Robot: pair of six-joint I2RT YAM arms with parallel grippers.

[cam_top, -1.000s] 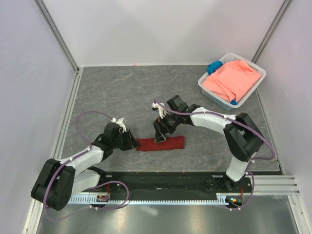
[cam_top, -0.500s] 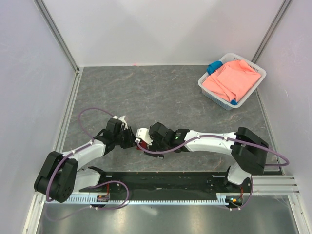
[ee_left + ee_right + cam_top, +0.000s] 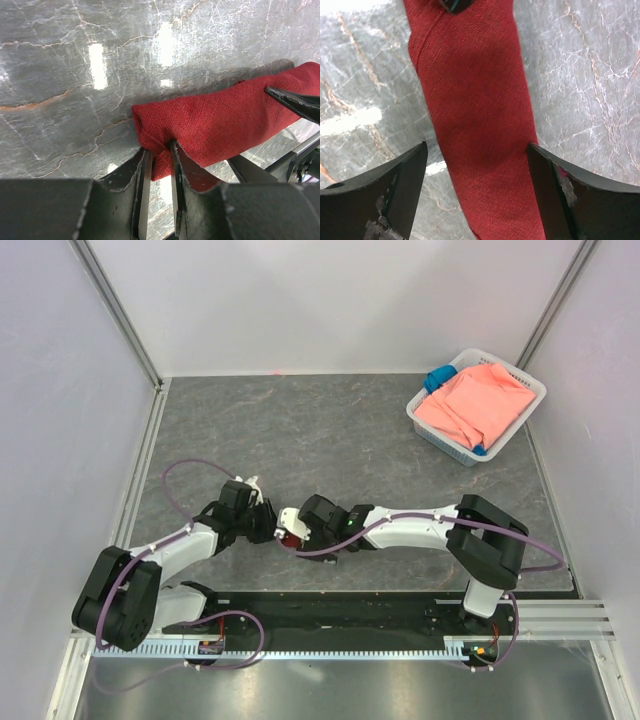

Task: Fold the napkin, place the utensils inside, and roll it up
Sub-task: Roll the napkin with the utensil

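the napkin point(image 3: 220, 120), a narrow roll, lies along the table's point(image 3: 300, 420) near edge, long axis left to right; the left gripper point(image 3: 159, 155) is clenched on its left end; the right gripper point(image 3: 476, 146), spread wide, straddles its width just beside, grasping nothing.

Robotics lab test cell: a grey stone-patterned worktop point(image 3: 330, 430) was boxed in by plain white panels point(image 3: 340, 300) on aluminium posts point(image 3: 120, 315). A cabled left arm point(image 3: 170, 555) and right arm point(image 3: 420, 528) stood bolted by a metal rail point(image 3: 330, 645).
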